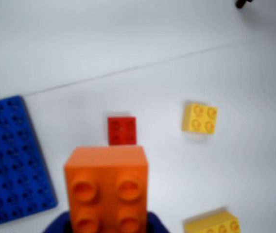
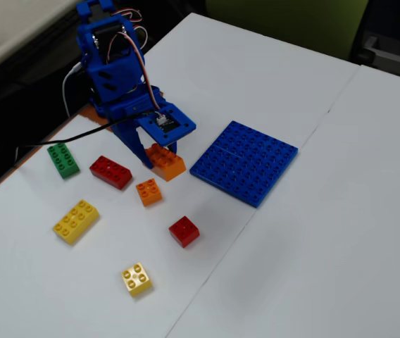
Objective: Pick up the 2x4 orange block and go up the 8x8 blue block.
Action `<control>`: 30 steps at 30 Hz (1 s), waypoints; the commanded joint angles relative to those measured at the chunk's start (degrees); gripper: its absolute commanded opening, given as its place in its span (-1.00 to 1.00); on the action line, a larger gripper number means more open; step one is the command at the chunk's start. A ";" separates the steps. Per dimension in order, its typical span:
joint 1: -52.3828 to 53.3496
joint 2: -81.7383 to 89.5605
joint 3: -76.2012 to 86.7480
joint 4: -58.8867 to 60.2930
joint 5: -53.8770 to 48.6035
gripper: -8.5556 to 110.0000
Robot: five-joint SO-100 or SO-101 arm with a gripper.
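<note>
A white desk point(image 2: 313, 232) carries scattered plastic bricks. In the fixed view, the blue arm's gripper point(image 2: 154, 153) is closed around the elongated orange plastic eight-stud brick point(image 2: 166, 163), just beside the large flat blue studded baseplate point(image 2: 246, 161). In the wrist view, the orange brick point(image 1: 106, 187) fills the foreground between the jaws, with the baseplate point(image 1: 11, 160) at the left and a small red square brick point(image 1: 122, 130) beyond.
</note>
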 commanded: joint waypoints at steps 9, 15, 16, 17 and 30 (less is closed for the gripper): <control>-12.13 3.52 1.67 -1.14 3.78 -0.85; -16.61 2.46 1.76 -0.62 7.56 -0.85; -17.23 2.11 1.76 -0.62 8.00 -0.85; -17.84 1.76 1.76 -0.62 8.44 -0.85; -24.08 -5.63 0.53 -0.70 12.83 -0.85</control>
